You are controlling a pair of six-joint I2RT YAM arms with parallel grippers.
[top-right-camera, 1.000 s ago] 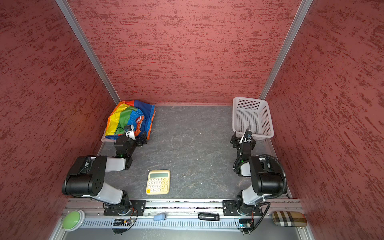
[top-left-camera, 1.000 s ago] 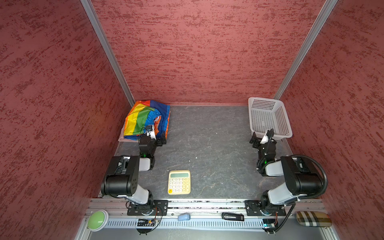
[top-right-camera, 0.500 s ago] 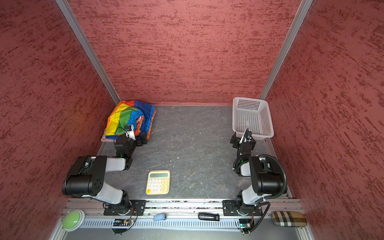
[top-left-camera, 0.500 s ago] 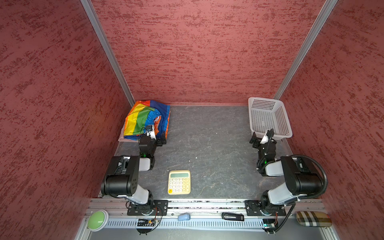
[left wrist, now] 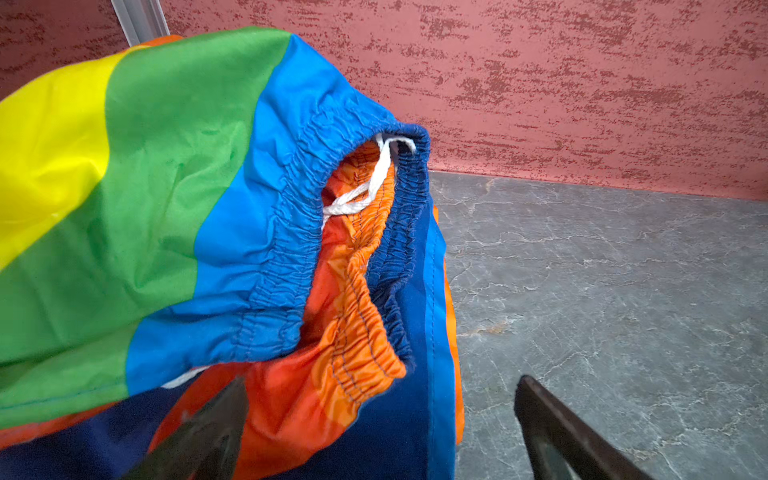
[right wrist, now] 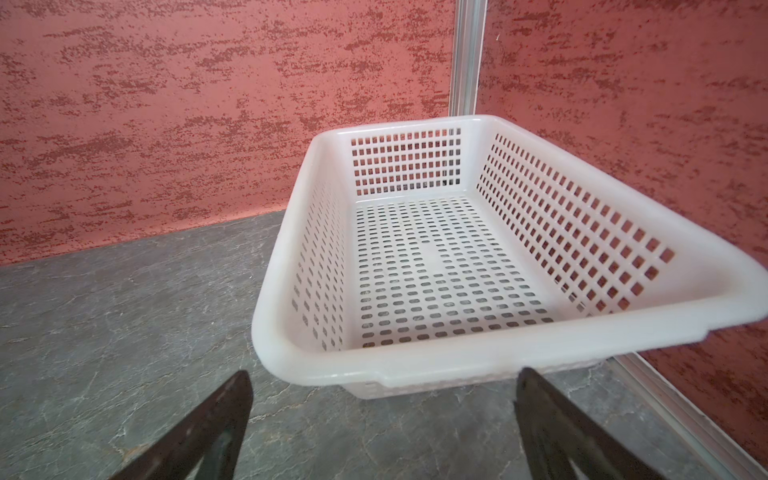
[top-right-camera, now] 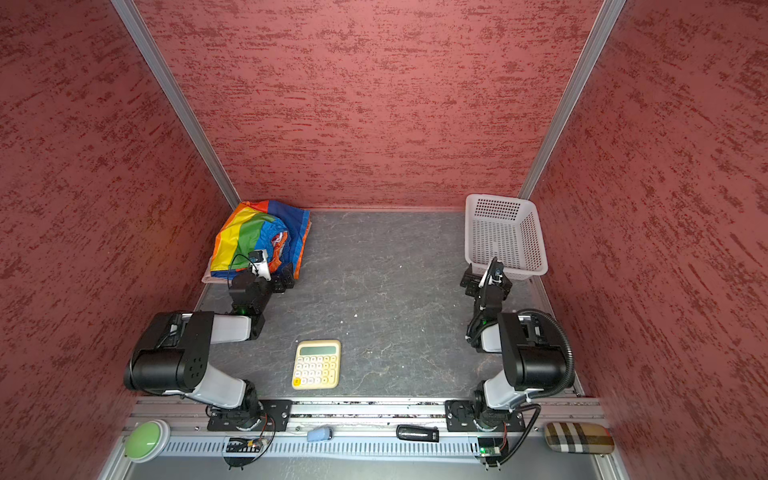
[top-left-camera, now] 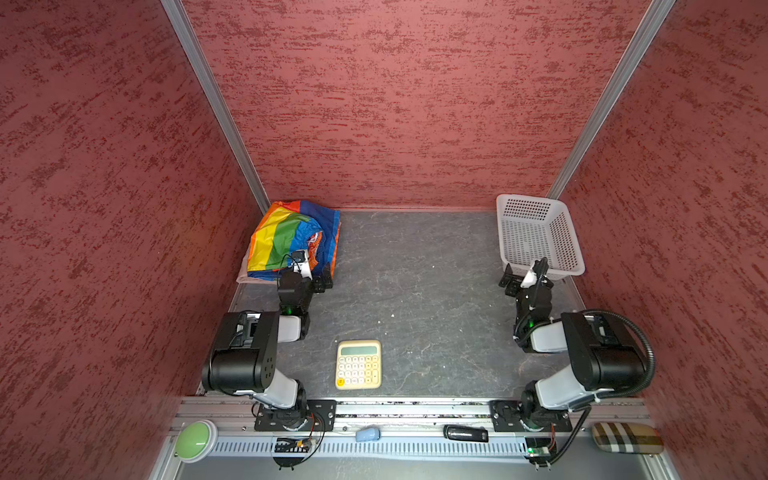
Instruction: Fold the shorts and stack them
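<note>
The rainbow colour-blocked shorts [top-left-camera: 286, 237] [top-right-camera: 253, 237] lie bunched in the back left corner, waistband and white drawstring showing in the left wrist view [left wrist: 174, 199]. A pale pinkish fabric edge [top-left-camera: 244, 277] peeks out beneath them; which shorts it belongs to I cannot tell. My left gripper [top-left-camera: 313, 272] [top-right-camera: 274, 274] [left wrist: 380, 415] stands open at the pile's near edge, one finger over the fabric and one over bare table, holding nothing. My right gripper [top-left-camera: 525, 274] [top-right-camera: 486, 276] [right wrist: 382, 411] is open and empty just in front of the basket.
An empty white perforated basket [top-left-camera: 536, 204] [right wrist: 415, 365] stands at the back right. A cream calculator [top-left-camera: 358, 364] lies near the front middle. A green button [top-left-camera: 195, 440], a small blue item [top-left-camera: 368, 434], a black item [top-left-camera: 465, 433] and a plaid case [top-left-camera: 625, 436] sit along the front rail. Red walls enclose three sides.
</note>
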